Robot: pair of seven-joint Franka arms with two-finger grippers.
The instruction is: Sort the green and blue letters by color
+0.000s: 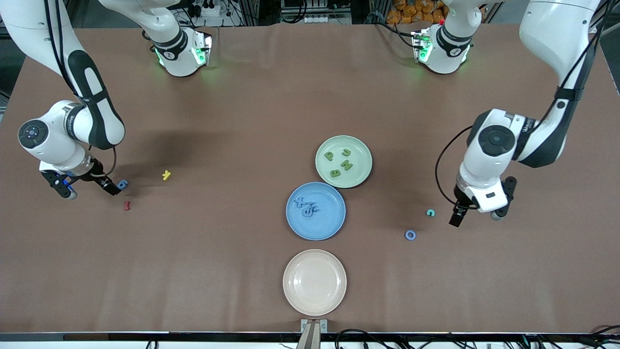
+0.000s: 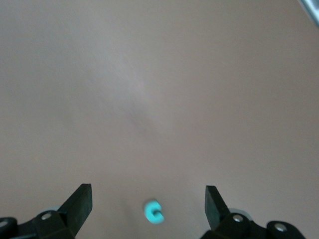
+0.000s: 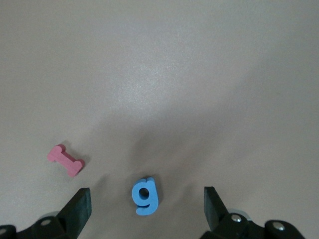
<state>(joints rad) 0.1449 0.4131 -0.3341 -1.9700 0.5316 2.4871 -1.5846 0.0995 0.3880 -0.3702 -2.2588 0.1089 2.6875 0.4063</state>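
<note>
The green plate (image 1: pixel 361 145) holds green letters P (image 1: pixel 329 155), U (image 1: pixel 346 151), N (image 1: pixel 347 165) and B (image 1: pixel 334 172). Blue letters (image 1: pixel 306 206) lie bunched on the blue plate (image 1: pixel 329 225). A loose blue g-shaped letter (image 1: pixel 122 183) (image 3: pixel 145 196) lies at the right arm's end; my right gripper (image 1: pixel 88 188) (image 3: pixel 146 190) hangs open beside it, jaws wide and empty. My left gripper (image 1: pixel 478 213) (image 2: pixel 148 188) is open and empty beside a turquoise C-shaped letter (image 1: pixel 430 212) (image 2: pixel 153 210). A blue ring-shaped letter (image 1: pixel 410 235) lies nearer the front camera.
A dark red I-shaped letter (image 1: pixel 127 205) (image 3: pixel 66 160) and a yellow K-shaped letter (image 1: pixel 166 175) lie close to the blue g. An empty beige plate (image 1: pixel 315 282) sits nearest the front camera, below the blue plate.
</note>
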